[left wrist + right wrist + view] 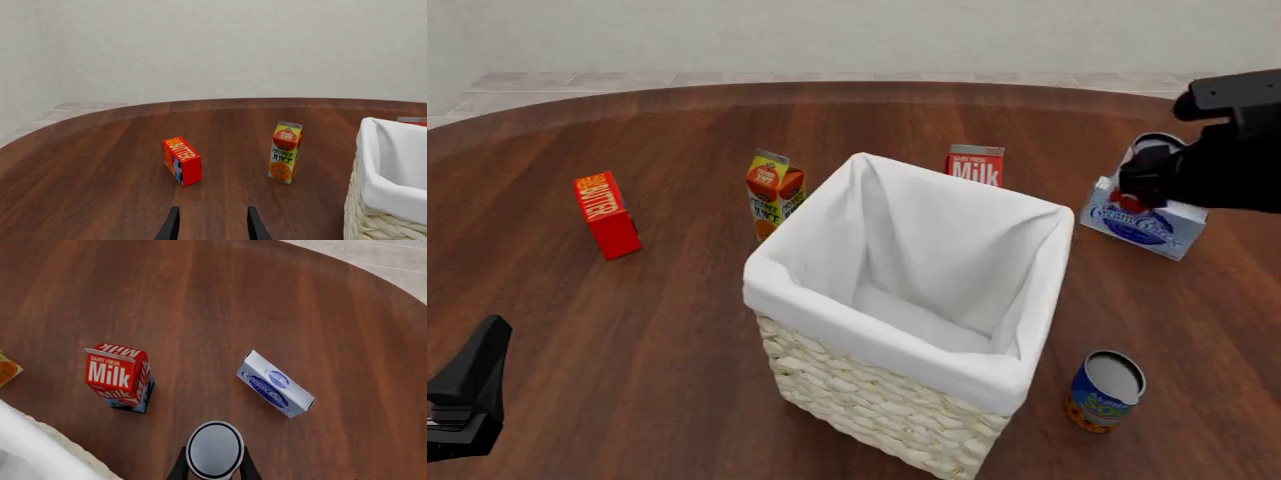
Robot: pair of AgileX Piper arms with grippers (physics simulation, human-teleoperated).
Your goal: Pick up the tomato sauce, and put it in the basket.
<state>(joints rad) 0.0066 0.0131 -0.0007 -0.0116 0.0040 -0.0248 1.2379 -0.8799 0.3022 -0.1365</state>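
Your right pincer (213,467) is clenched on the tomato sauce (214,449) (grey top facing the wrist camera), held above the bench (200,300), right of the basket (881,395).

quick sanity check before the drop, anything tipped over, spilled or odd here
Nothing stands out. The right gripper holds the tomato sauce off the table; the basket, milk carton and juice carton stand upright, no spills.

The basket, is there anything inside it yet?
Empty as far as shows: the basket shows only white cloth lining inside in the front view. The tomato sauce sits between the right gripper fingers.
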